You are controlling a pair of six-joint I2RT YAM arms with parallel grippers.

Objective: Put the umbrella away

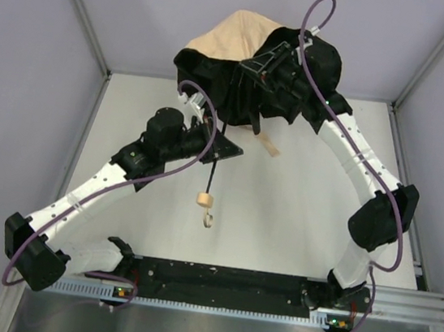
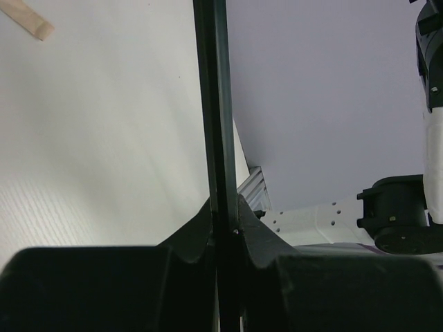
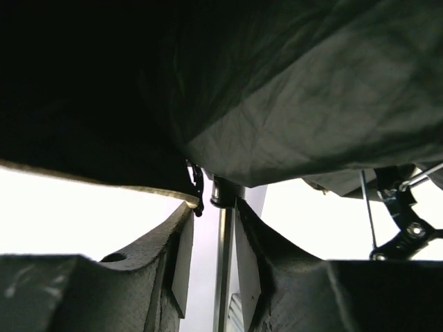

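A white surface [image 1: 280, 223] is sitting inside pale lavender walls [image 1: 144, 8], with 2 robot arms reaching in from the near edge. A loose tan strap [image 1: 267, 145] is lying flat on the surface just right of the arms' meeting point, apart from everything else; it is also showing in the top left corner of the left wrist view [image 2: 28, 19].

The umbrella [image 1: 230, 40] is hanging in the air over the far middle of the surface. Its canopy is partly spread, tan on top and black beneath, and is hanging behind the right arm's wrist. The thin black shaft [image 2: 211, 104] is running down toward the near side, ending in a small tan handle [image 1: 201, 200] with a loop strap [image 1: 208, 218] dangling just above the surface.

The left gripper [image 1: 220, 145] is clamping the shaft partway down, its jaws pressing against it from both sides [image 2: 225, 225]. The right arm's white link [image 2: 325, 221] is showing behind.

The right gripper [image 3: 214, 228] is sitting by the black canopy folds [image 3: 311, 104], its jaws standing narrowly apart around the shaft, with a sliver of light showing beside it. Thin metal ribs [image 3: 387, 207] are showing to the right.
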